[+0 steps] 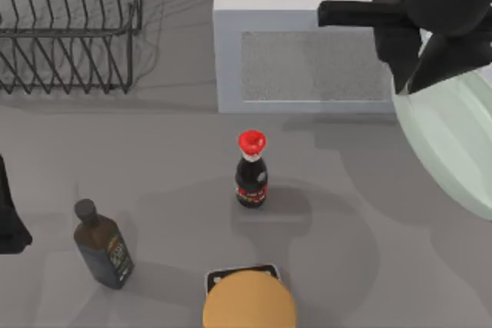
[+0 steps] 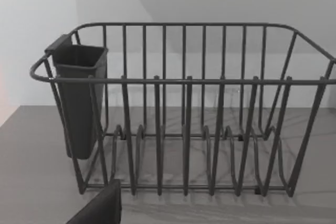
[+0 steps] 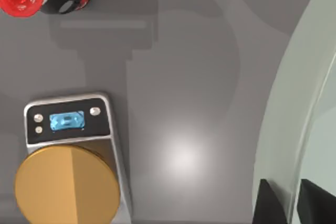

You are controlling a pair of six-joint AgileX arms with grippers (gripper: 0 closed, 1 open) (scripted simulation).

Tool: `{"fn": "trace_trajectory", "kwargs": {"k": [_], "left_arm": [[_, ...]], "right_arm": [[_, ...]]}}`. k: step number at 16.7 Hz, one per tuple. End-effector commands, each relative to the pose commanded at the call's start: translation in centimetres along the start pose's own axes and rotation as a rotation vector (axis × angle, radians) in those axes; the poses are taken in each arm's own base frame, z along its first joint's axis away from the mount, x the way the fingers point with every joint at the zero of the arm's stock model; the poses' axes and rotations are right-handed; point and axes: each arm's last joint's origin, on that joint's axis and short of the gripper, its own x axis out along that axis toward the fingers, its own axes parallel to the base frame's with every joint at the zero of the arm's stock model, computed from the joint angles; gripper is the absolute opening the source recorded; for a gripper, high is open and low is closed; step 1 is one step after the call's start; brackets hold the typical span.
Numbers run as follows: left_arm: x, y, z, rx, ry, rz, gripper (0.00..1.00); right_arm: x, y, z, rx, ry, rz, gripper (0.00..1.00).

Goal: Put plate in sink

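Right gripper (image 3: 291, 203): closest to the lens in the right wrist view, two dark fingers pinched on the plate's rim, one either side of the edge.
Plate (image 1: 453, 144): pale mint, lifted and tilted, at the top view's right edge, right of the cola bottle and off the table.
Right arm (image 1: 430, 13): looms over the plate's upper end, in front of the white box.
Handling: looks stiff and glossy, so likely slippery and breakable; being wide and held at one edge, it will want to swing. The rim is the only sensible hold, so carry it slowly.
Cola bottle (image 1: 251, 170): red cap, upright, mid-table, our landmark.
White box (image 1: 307, 44): behind the bottle, speckled grey panel on its face.
Scale (image 3: 71, 121): nearer than the bottle, an orange disc (image 1: 248, 301) on top.
Dark bottle (image 1: 102, 245): left of the cola.
Rack (image 2: 184, 108): wire, far left behind the cola.
Left arm (image 1: 9, 220): parked at the left edge; grip state, cannot tell.
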Motion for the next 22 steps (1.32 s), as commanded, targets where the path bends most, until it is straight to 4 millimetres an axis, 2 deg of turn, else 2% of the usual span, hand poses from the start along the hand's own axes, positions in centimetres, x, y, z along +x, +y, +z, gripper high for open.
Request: {"fn": "trace_trajectory", "kwargs": {"k": [3,6,10,13,16,18,22], "left_arm": [[0.0,0.0,0.0,0.0,0.0,0.0,1.0],[0.0,0.0,0.0,0.0,0.0,0.0,1.0],[0.0,0.0,0.0,0.0,0.0,0.0,1.0],[0.0,0.0,0.0,0.0,0.0,0.0,1.0],[0.0,0.0,0.0,0.0,0.0,0.0,1.0],[0.0,0.0,0.0,0.0,0.0,0.0,1.0],[0.0,0.0,0.0,0.0,0.0,0.0,1.0]], "right_arm": [[0.1,-0.1,0.3,0.002,-0.001,-0.002,0.0],[-0.2,-2.1,2.4,0.038,-0.025,-0.01,0.0],[0.0,-6.7,7.3,0.09,-0.074,-0.029,0.0],[1.4,-11.2,11.3,0.112,-0.095,-0.05,0.0],[4.2,-15.8,15.0,0.107,-0.081,-0.069,0.0],[7.1,-18.5,17.1,0.086,-0.047,-0.073,0.0],[13.5,-21.8,19.7,0.026,0.046,-0.059,0.0]]}}
